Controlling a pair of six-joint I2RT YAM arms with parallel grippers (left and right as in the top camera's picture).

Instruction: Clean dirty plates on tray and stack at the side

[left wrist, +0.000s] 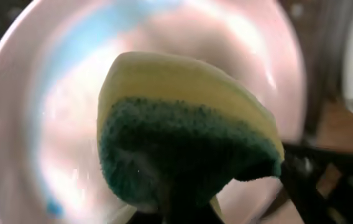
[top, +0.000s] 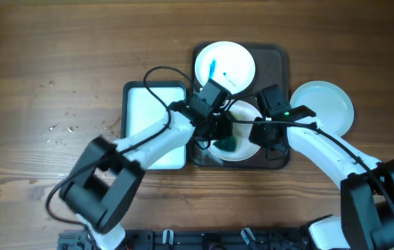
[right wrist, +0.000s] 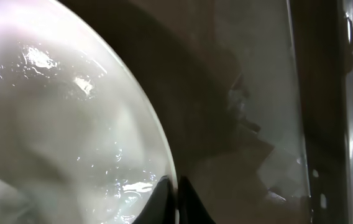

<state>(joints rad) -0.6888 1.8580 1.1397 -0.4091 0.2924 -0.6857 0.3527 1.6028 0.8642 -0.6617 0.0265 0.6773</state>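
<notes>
The near plate (top: 244, 147) lies on the half of the tray (top: 273, 59) closest to the robot, and both arms meet over it. In the left wrist view this plate (left wrist: 238, 50) fills the frame, glossy and wet-looking, with a pale blue smear along its upper left and a small blue spot low on the left. The sponge (left wrist: 183, 143), yellow with a dark green scouring face, hangs bent over it. The left tool (top: 216, 130) is clamped on the sponge (top: 229, 144); whether the sponge touches the plate cannot be told.

The right tool (top: 261, 137) sits at the plate's right edge. In the right wrist view the right tool (right wrist: 176, 186) has its two dark fingers nearly together, pinching the rim of the plate (right wrist: 58, 124), with the brown floor of the tray (right wrist: 226, 93) beside it.

The far plate (top: 225, 64) rests on the tray's far half, apart from the near one, and carries blue streaks. The third plate (top: 325, 105), plain white, lies on the tabletop (top: 44, 69) just right of the tray.

Left of the tray, just beside it, sits a white rectangular tray (top: 138, 111), partly covered by the left arm.
</notes>
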